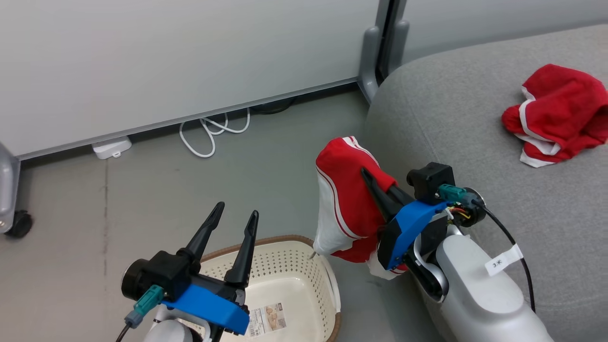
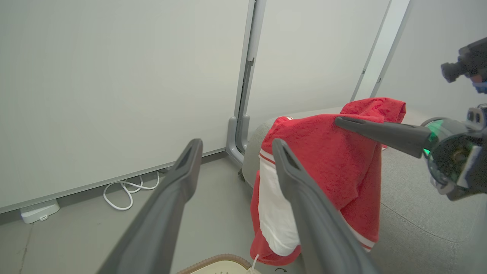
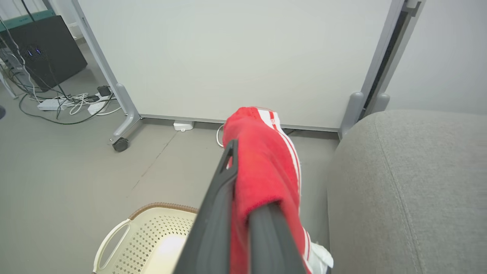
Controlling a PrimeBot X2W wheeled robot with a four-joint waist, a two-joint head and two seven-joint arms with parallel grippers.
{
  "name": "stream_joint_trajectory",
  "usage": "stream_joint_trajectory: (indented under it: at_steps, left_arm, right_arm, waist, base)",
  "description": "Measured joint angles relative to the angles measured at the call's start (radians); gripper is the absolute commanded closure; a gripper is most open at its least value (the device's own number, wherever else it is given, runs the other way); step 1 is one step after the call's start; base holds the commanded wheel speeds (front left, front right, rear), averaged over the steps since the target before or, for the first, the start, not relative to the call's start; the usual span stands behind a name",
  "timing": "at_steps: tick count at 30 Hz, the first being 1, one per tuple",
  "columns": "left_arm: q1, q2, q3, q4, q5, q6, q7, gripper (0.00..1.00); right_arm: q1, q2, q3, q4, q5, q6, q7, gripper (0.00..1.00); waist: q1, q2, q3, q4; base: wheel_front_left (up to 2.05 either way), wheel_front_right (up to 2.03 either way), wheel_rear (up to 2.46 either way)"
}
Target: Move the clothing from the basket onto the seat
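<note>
Grey floor (image 1: 142, 190) shows beneath the right hand (image 1: 375, 187), clamped on a dangling red garment (image 1: 346, 194) by the basket (image 1: 280, 259) edge, with the seat (image 1: 451, 118) close on its right, while the left hand (image 1: 236, 210) hangs spread and empty over the basket.

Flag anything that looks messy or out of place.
Nothing looks damaged or spilled. One red garment lies crumpled in a heap on the seat, not spread flat, and a white cable sprawls in loose loops on the floor by the wall.
</note>
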Motion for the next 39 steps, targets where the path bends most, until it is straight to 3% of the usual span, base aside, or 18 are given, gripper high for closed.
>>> stream_joint_trajectory:
  at_steps: [10,31,39]
  left_arm:
    - [-0.005,-0.015,0.002,0.011,0.026,-0.011,0.0,0.0]
    - [-0.02,0.023,-0.008,0.014,0.035,-0.015,0.0,0.0]
    - [-0.037,0.028,-0.039,0.02,0.026,-0.016,0.0,0.0]
  right_arm:
    - [0.027,0.004,-0.017,-0.048,-0.01,0.0,0.016,1.0]
    - [0.056,0.012,-0.03,-0.086,0.001,0.0,0.009,1.0]
    - [0.066,0.012,-0.048,-0.085,0.004,0.0,-0.002,1.0]
  waist:
    - [0.0,0.0,0.011,-0.118]
    - [0.0,0.0001,0.055,-0.348]
    - [0.0,0.0,0.067,-0.396]
  base:
    - [0.0,0.0,0.0]
    - [0.0,0.0,0.0]
    - [0.0,0.0,0.0]
